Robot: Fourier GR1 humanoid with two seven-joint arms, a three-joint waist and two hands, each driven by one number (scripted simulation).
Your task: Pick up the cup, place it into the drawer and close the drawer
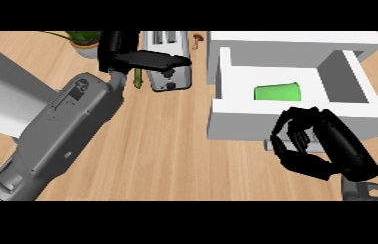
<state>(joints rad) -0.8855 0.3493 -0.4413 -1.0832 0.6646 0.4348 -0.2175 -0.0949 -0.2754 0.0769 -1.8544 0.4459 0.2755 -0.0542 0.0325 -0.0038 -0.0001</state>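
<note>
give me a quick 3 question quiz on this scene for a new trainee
1. True or false: the green cup already lies inside the open white drawer.
2. Which robot hand is nearer the drawer's front? A) left robot hand B) right robot hand
3. Fill in: the silver appliance beside the left robot hand is a ____.

Key
1. True: the cup lies on its side in the drawer.
2. B: the right robot hand, fingers curled and holding nothing, is at the drawer's front panel, while the left one is up by the toaster and the potted plant.
3. toaster
</note>
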